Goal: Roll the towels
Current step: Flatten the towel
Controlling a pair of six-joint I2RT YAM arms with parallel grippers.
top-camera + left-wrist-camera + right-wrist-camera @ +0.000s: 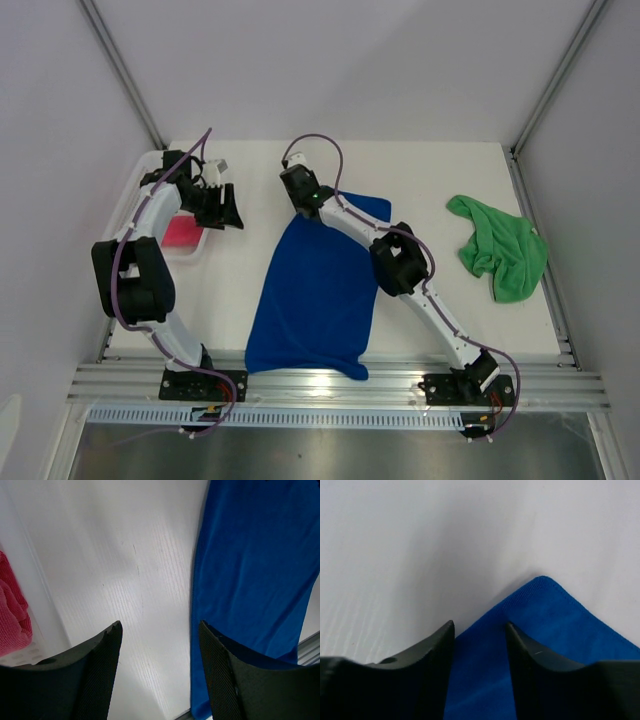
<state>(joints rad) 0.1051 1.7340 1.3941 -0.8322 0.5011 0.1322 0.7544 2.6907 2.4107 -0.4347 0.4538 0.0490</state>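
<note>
Blue towel: a royal blue towel (315, 290) of soft, fine-napped microfibre lies spread flat in the middle of the table, roughly rectangular. One hemmed corner points away from the arms, and the near edge reaches the table's front.
Green towel: a bright green towel (500, 248) of fluffy cloth lies crumpled in a loose heap on the right side of the table, well apart from the blue one.
Pink-red towel: a pink-red towel (183, 232) with a looped texture sits bunched inside the basket.
Basket: a white plastic mesh basket (203, 247) stands at the table's left edge and holds only the pink-red towel.
Table: the table (100, 555) is white and matte, with fine ribbed lines.
Left end effector: the left end effector (160, 626) is released, its black textured fingers (102, 670) spread over bare table between the basket and the blue towel.
Right end effector: the right end effector (480, 626) is released, its smooth dark fingers (437, 655) parted over the blue towel's far corner and clamping nothing.
</note>
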